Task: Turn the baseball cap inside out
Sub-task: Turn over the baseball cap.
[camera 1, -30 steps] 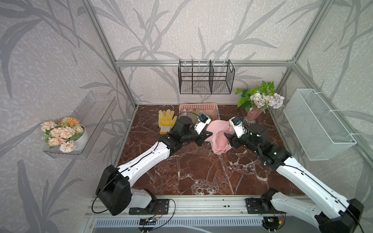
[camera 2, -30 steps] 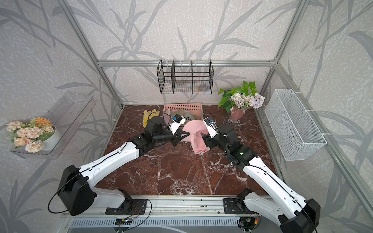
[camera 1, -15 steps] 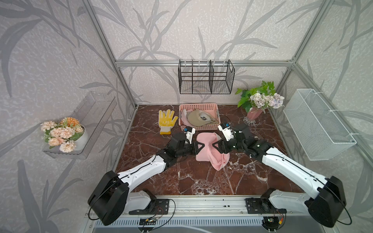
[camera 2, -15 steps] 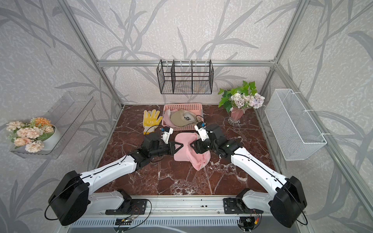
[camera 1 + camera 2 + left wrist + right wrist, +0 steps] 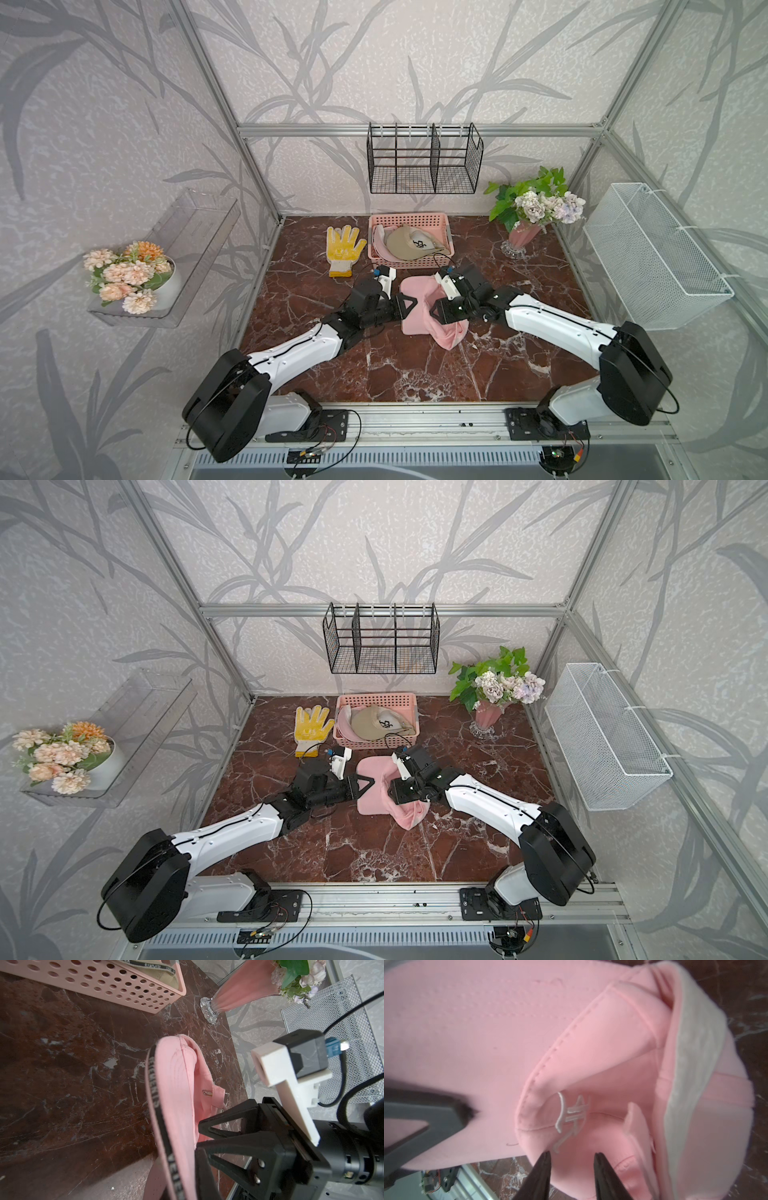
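Observation:
The pink baseball cap point(image 5: 417, 328) point(image 5: 374, 800) is held crumpled above the middle of the marble table point(image 5: 374, 374), its brim toward the left arm. My left gripper point(image 5: 405, 305) point(image 5: 361, 785) is shut on the brim edge, where a black lettered band point(image 5: 154, 1093) runs along the cap point(image 5: 176, 1084). My right gripper point(image 5: 434, 309) point(image 5: 390, 789) comes in from the other side, low over the crown. Its tips point(image 5: 573, 1155) stand apart with pink crown fabric bulging at them, just below the white embroidered logo point(image 5: 571, 1118). The cap's pale lining point(image 5: 695, 1032) shows at one side.
A pink basket point(image 5: 444, 232) with a beige cap point(image 5: 409, 243) sits at the back, a yellow glove point(image 5: 343, 249) to its left. A flower vase point(image 5: 521, 243) stands at the back right. A black wire rack point(image 5: 424, 166) and a white mesh basket point(image 5: 652, 266) hang on the walls.
Both arms brought the cap down and toward the front, away from the basket, until it is held low above the table. The right gripper's jaws have narrowed.

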### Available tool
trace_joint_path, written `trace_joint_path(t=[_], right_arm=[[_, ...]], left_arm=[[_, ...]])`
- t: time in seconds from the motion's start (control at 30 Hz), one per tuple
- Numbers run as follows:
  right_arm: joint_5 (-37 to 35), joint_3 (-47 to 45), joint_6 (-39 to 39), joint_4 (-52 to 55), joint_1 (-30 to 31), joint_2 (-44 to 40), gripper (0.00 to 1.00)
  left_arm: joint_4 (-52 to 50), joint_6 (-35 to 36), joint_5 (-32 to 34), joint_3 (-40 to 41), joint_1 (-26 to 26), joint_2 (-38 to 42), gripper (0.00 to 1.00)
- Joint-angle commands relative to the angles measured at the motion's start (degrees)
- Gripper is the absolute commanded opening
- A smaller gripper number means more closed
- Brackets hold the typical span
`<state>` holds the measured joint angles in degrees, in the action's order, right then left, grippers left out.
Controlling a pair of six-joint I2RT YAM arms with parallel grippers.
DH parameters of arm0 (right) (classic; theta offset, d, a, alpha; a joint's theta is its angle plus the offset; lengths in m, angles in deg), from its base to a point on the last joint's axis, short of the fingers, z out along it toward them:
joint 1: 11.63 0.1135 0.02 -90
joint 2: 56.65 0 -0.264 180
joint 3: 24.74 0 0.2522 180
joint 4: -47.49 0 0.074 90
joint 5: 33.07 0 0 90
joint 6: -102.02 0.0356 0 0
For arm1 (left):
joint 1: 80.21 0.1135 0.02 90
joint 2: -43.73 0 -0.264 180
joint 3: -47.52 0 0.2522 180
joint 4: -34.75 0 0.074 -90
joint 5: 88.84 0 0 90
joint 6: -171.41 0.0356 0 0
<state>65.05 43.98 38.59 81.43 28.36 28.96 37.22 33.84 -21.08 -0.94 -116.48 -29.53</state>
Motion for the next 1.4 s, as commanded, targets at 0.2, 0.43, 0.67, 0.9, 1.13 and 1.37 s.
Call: trace_joint_path(t=[0.2,0.43,0.67,0.9,1.13,1.37], right_arm=[[-22.6,3.8,6.8,11.0,-0.3,8.6,0.38],[-19.8,4.3,5.6,9.9,-0.4,11.1,0.4],[-13.4,4.7,5.8,6.6,-0.4,14.6,0.5],[-13.5,6.1,7.5,8.2,-0.3,19.5,0.54],[-2.9,2.5,6.4,-0.8,-0.7,17.5,0.14],[21.8,-10.3,10.3,-25.1,-8.9,5.0,0.0]], left_arm=[[-1.3,2.9,1.1,0.1,-0.1,-0.5,0.0],[0.8,3.5,1.4,2.0,-0.1,-1.7,0.0],[2.2,3.4,0.7,2.2,-0.1,-4.7,0.0],[2.6,3.9,1.4,2.5,-0.1,-5.8,0.0],[2.6,3.8,4.8,3.2,0.0,-6.4,0.0],[0.0,2.6,10.1,3.7,1.8,-5.4,0.0]])
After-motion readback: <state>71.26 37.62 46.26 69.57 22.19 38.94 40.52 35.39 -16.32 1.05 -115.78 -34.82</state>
